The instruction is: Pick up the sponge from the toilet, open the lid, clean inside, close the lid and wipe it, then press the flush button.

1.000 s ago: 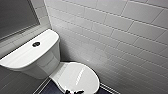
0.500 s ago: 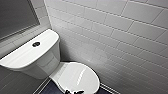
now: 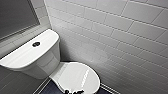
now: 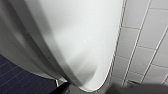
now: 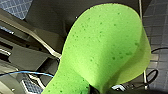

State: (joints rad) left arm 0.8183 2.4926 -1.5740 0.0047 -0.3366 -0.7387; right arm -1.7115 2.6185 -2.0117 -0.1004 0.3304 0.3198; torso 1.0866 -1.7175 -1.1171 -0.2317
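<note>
The right gripper (image 5: 93, 89) is pinching the sponge (image 5: 105, 47) by its narrow end. Its fingers are gripping the soft pad, so the bright green body is fanning out wide above them and bending a little along one edge. The sponge is hanging in the air, clear of the toilet (image 3: 42, 62), over dark floor tiles, grey parts of the robot and some loose cables (image 5: 30, 73); which side of the toilet it is on I cannot tell.

The left gripper (image 4: 91, 91) is hovering close to the rounded front tip of the toilet's lid (image 4: 75, 42). It is open. The lid is lying shut on the bowl, its glossy white top catching the light.

Dark blue floor (image 4: 15, 77) is showing around the foot of the toilet. Behind the lid the boxy tank is standing, with the flush button (image 3: 36, 44) sitting in the middle of the tank top. A white tiled wall (image 3: 112, 37) is running just beside the toilet, and a dark panel (image 3: 15, 17) is showing above and behind the tank.
</note>
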